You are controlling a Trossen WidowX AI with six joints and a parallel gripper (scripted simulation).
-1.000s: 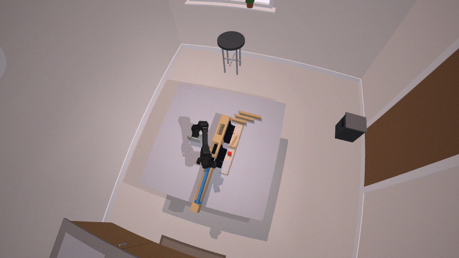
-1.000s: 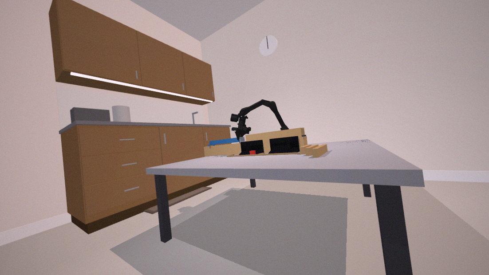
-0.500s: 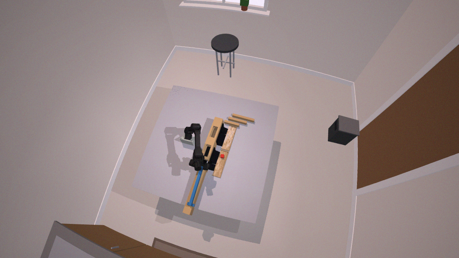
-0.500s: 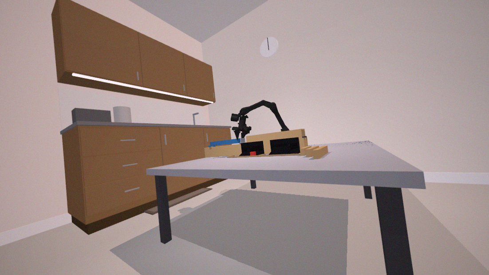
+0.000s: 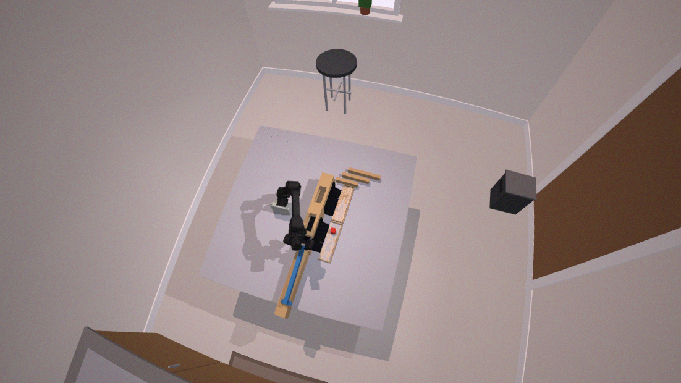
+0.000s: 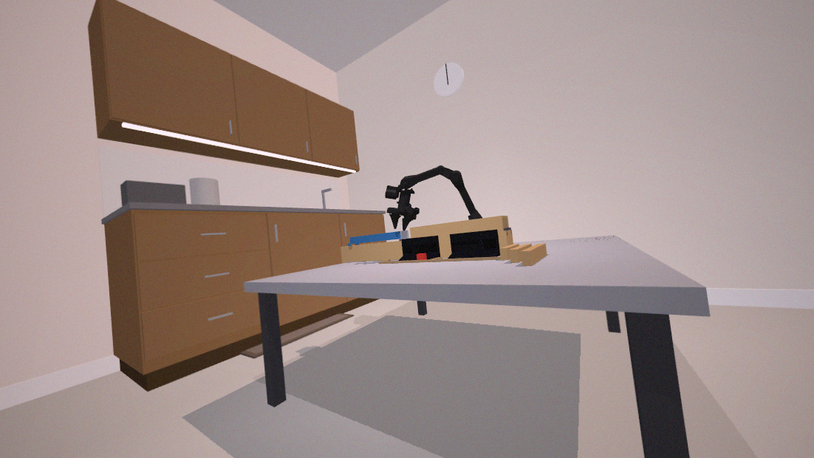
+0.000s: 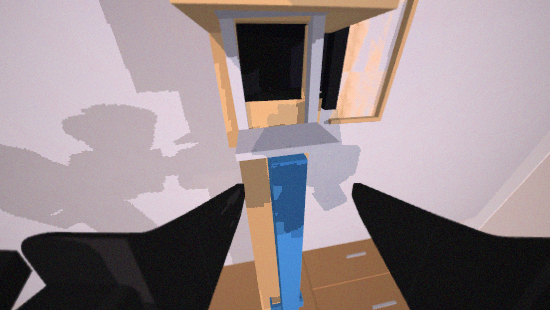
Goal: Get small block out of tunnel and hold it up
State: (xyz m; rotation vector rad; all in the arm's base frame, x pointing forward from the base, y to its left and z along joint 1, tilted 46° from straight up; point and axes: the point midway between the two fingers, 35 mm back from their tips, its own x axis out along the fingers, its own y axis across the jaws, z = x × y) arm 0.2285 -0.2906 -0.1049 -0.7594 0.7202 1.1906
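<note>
Fingers point(image 5: 303, 247) point(image 6: 400, 229) open, holding nothing — red block point(image 5: 332, 230) point(image 6: 421, 256) in tray point(image 5: 325, 260) — three rods point(image 5: 364, 173) point(image 6: 533, 254) by tunnel's far end

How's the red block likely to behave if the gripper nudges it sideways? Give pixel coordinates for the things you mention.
The red block point(image 5: 332, 230) point(image 6: 421, 256) will probably slide rather than roll, since it looks cube-shaped with flat faces. Tipping seems unlikely, as it looks about as wide as tall. The raised rim on the wooden tray point(image 5: 325, 260) might stop a longer slide.

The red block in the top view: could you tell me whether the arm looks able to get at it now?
Probably yes: the red block sits outside the tunnel, uncovered from above, and the claw is open.
</note>
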